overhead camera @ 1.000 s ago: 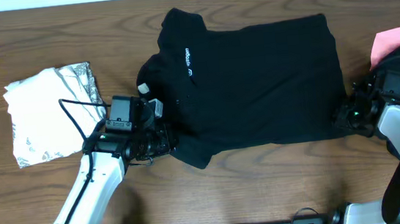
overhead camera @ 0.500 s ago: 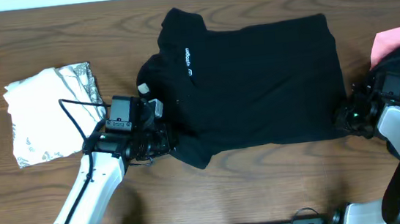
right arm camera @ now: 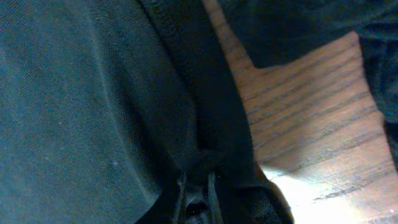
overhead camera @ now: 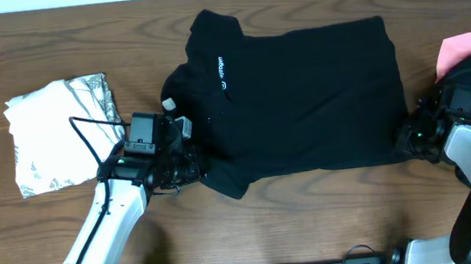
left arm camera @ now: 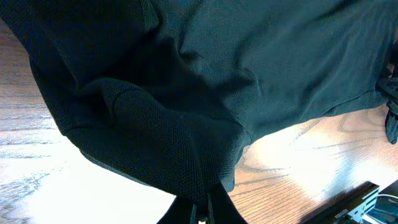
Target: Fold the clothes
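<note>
Gripping black shirt (overhead camera: 302, 100), flat mid-table: left gripper (overhead camera: 195, 165) pinched tight on 8 o'clock corner, right gripper (overhead camera: 403, 137) squeezed on 4 o'clock hem. Likely starting fold. Next: lift both corners together toward 12 o'clock.

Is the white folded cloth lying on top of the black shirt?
No, the white printed garment lies on the table left of the black shirt, with bare wood between them.

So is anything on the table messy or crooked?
Only a little. The black shirt lies rumpled and lopsided: its top left is bunched, and its lower left corner pokes out past the hem, near the left gripper. The white printed garment looks neatly folded.
</note>
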### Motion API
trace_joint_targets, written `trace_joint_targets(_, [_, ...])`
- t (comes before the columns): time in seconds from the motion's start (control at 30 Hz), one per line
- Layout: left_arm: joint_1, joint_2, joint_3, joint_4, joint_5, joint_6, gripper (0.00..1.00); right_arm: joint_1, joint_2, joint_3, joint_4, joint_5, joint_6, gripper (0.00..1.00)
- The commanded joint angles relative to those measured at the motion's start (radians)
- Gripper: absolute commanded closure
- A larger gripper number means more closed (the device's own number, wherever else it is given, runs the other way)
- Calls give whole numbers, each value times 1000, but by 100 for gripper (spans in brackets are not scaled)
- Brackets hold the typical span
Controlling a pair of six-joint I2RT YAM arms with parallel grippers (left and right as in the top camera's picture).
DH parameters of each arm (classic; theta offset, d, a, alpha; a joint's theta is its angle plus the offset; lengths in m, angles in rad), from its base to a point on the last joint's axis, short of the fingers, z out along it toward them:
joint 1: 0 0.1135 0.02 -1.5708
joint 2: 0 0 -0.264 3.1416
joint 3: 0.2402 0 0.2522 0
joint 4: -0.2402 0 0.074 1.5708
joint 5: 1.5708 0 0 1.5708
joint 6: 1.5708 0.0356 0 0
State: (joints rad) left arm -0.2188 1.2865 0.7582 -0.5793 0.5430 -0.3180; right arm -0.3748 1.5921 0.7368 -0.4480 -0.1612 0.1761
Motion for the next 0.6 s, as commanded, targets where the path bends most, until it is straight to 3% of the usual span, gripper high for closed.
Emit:
trace_joint_targets(0.0, [5, -7, 24, -2, -5, -2, 94, -4, -21, -4, -1, 15, 30, 91])
trace_joint_targets(0.1, [5, -7, 24, -2, -5, -2, 94, -4, -32, -3, -1, 15, 30, 99])
trace_joint_targets(0.57, [5, -7, 24, -2, -5, -2, 94, -4, -94, 3, -9, 15, 33, 99])
